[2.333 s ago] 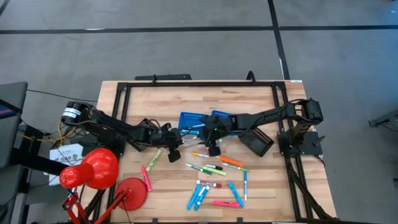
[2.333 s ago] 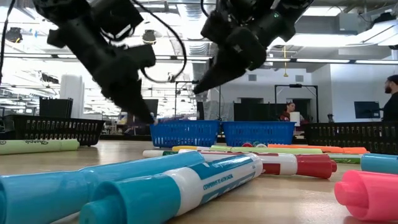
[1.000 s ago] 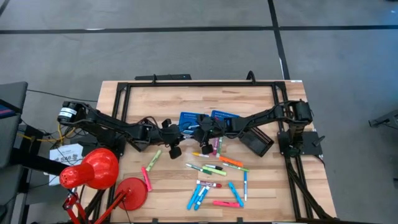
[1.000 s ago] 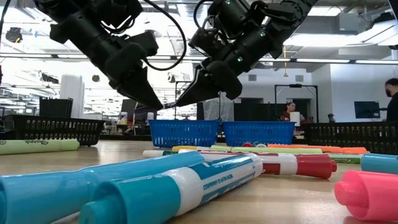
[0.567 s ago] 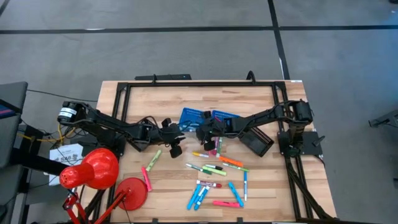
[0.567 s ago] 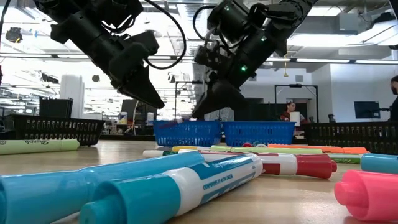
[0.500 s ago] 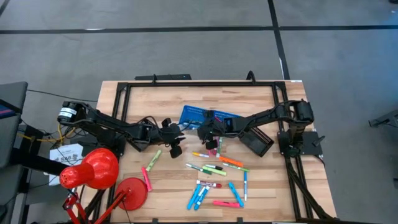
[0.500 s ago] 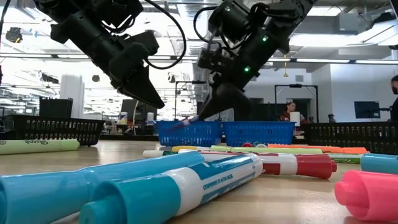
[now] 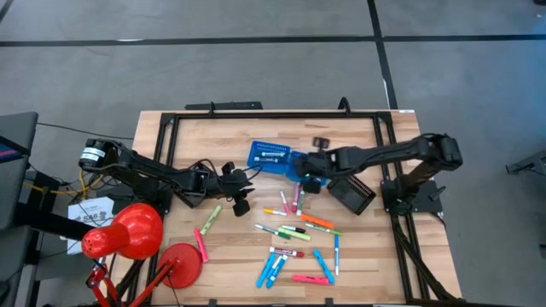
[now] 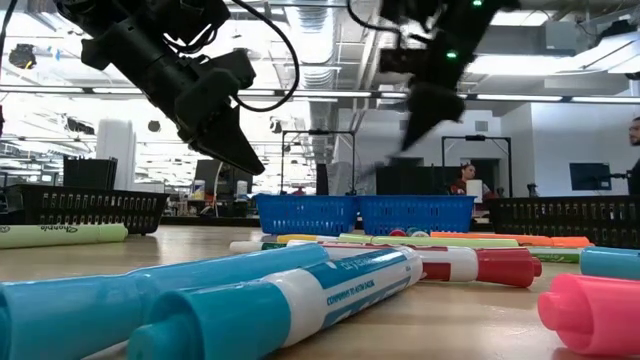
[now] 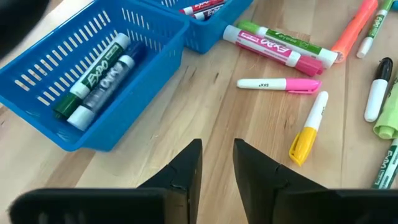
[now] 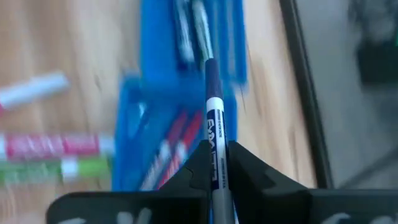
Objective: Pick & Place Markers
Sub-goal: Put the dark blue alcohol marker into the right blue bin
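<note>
Several capped markers [image 9: 299, 230] lie scattered on the wooden table, near of two blue baskets. The left basket [image 11: 74, 68] holds a green and a blue marker. My right gripper [image 9: 309, 181] hangs above the right basket [image 9: 298, 165], shut on a white marker with a dark cap [image 12: 212, 124]. My left gripper [image 11: 216, 163] hovers over bare wood just near of the left basket [image 9: 269, 157]. It is open by a narrow gap, with nothing between its fingers. My right gripper pinches the marker's white barrel [image 12: 214, 163] between its two fingers. The marker lies along the fingers, and its dark cap end [image 12: 210, 70] sticks out well past their tips. The fingers slant downward from the table's right side. The marker is lifted clear, above the blue baskets.
A red desk lamp [image 9: 128, 232] stands at the near left corner. A black tray [image 9: 351, 192] lies right of the baskets under the right arm. A black frame [image 9: 273, 115] runs round the table's far part. People [image 10: 630, 150] stand in the room behind.
My right gripper, which stood tip to tip with my left gripper by the left basket, has drawn away toward the table's right edge and upward with the marker in its fingers. It has tipped steeply downward and rolled. My left gripper stays where it was.
</note>
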### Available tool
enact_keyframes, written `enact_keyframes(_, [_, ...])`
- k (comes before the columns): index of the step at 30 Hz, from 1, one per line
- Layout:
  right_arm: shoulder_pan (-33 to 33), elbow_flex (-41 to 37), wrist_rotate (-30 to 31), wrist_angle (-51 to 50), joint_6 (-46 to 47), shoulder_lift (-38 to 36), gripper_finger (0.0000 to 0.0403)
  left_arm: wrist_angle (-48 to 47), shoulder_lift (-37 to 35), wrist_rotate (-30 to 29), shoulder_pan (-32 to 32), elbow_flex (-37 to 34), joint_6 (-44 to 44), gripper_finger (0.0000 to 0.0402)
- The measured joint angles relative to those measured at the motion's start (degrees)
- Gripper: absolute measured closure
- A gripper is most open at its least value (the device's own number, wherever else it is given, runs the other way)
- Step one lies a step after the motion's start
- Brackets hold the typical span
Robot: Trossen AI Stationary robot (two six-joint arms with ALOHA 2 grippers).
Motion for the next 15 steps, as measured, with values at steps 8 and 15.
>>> enact_keyframes(8, [-5.3, -7.2, -3.3, -7.4, 11.4, -1.7, 0.0355, 0.1, 0.0, 0.0, 0.0, 0.0, -0.2, 0.0313])
enact_keyframes(15, [-7.6, -8.9, -3.6, -4.0, 11.5, -0.1, 0.0319, 0.0, 0.0, 0.0, 0.0, 0.0, -0.6, 0.0313])
